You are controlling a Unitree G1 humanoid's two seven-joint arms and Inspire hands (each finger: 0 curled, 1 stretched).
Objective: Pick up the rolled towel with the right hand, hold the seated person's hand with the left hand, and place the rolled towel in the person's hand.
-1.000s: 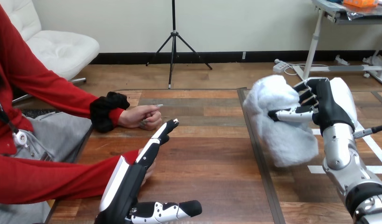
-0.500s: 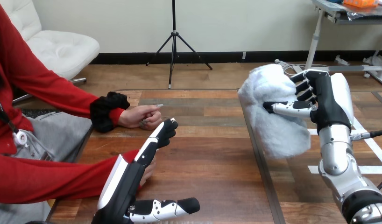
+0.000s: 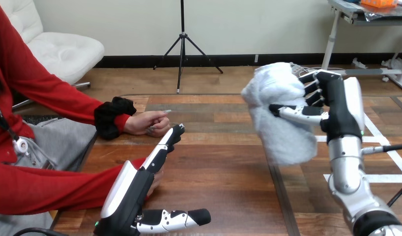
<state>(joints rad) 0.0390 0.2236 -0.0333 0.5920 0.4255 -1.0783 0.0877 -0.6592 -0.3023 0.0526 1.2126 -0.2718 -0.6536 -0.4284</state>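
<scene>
At 7 o'clock the left hand [image 3: 132, 189] extends with straight, open fingers beside the person's nearer hand [image 3: 157, 178], while at 2 o'clock the right hand [image 3: 339, 105] grips the towel [image 3: 280, 123] above the table [image 3: 223, 167].

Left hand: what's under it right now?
The person's nearer hand lies under the open left hand; just its edge shows past the palm. The rest is covered, so whether the two touch cannot be told.
</scene>
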